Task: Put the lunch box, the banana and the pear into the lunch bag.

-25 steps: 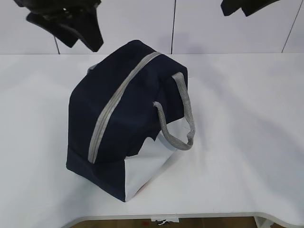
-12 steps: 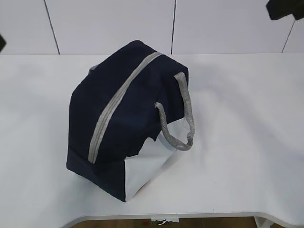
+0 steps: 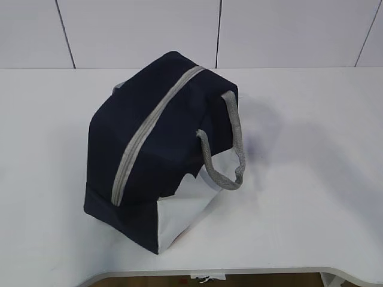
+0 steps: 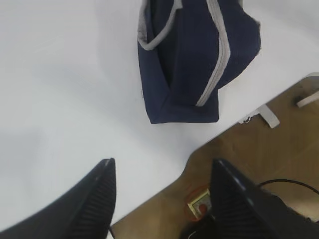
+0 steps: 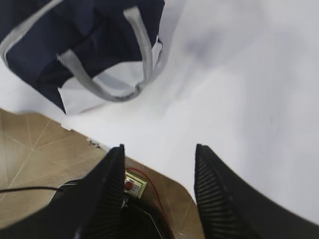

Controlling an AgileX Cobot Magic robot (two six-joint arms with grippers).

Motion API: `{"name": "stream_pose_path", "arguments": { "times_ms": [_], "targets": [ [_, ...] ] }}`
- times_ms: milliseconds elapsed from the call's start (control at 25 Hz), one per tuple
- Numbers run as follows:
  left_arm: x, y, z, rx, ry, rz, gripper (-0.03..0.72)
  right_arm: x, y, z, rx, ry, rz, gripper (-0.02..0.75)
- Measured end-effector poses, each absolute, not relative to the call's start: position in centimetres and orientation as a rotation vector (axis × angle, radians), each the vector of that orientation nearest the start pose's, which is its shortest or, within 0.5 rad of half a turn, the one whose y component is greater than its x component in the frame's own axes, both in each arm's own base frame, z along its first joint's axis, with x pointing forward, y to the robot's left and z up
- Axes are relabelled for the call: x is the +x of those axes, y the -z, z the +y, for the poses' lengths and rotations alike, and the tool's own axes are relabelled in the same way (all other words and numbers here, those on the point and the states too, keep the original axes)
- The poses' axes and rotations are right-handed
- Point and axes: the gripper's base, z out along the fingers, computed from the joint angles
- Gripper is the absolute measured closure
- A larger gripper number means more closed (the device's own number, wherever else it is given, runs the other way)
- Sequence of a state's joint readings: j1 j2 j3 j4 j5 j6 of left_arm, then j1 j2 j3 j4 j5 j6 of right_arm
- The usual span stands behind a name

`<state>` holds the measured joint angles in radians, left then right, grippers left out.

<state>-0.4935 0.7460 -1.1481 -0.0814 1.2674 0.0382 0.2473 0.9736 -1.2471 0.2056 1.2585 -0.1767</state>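
The navy-blue lunch bag stands zipped shut on the white table, with its grey zipper running along the top and a grey strap handle hanging on its right side. The lunch box, the banana and the pear are out of view. Both arms are out of the exterior view. My left gripper hangs open and empty high over the table's front edge, with the lunch bag far ahead. My right gripper is open and empty too, above the table edge, with the lunch bag at upper left.
The table's front edge runs along the bottom of the exterior view, with brown floor below it. A white panelled wall stands behind the table. A small box with a red button sits on the floor.
Both arms have moved out past the sides of the exterior view. The lunch bag has not moved.
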Motion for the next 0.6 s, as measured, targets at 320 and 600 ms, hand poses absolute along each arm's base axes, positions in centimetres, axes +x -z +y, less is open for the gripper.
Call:
{"name": "stream_pose_path", "arguments": {
  "times_ms": [320,600],
  "targets": [
    [2.5,-40.3,-2.2,0.602,0.355,2.144,0.235,9.3,-38.9,4.2,-0.532,-0.298,2.38,0.375],
    [0.0,-36.3,-0.8,0.599,0.357,2.131,0.234,4.9,-35.8,3.1,-0.526,-0.293,2.301,0.375]
  ]
}}
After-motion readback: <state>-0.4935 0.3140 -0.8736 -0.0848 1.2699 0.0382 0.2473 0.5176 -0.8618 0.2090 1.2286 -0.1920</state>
